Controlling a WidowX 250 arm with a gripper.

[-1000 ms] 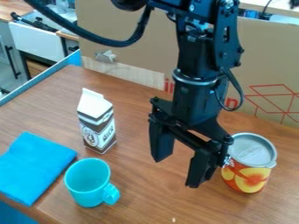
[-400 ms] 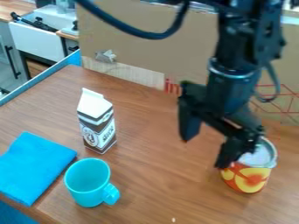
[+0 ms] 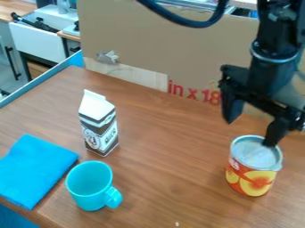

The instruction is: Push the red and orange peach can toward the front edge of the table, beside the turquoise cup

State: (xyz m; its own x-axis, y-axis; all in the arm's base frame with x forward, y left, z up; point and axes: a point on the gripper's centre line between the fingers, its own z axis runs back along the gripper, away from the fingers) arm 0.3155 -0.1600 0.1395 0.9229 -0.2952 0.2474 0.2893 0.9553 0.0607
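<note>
The black gripper (image 3: 250, 133) hangs at the right, open, with nothing between its fingers. Its right finger stands in front of the back rim of the can (image 3: 251, 180), which is upright with an orange and yellow label and a silver top; whether they touch I cannot tell. Left of centre a brown and white milk carton (image 3: 99, 127) stands upright. A turquoise mug (image 3: 89, 185) is upright near the front, its handle toward the right. The folded blue cloth (image 3: 35, 169) lies flat at the left, beside the mug.
The wooden table (image 3: 161, 187) carries everything. A tall cardboard panel (image 3: 161, 49) stands along its back, and a blue edge (image 3: 44, 78) runs along the left. Behind that are a white drawer (image 3: 37, 42) and a counter.
The arm and its open gripper have moved right and toward the back, from the middle of the table to above the can. The can, carton, mug and cloth have stayed put.
</note>
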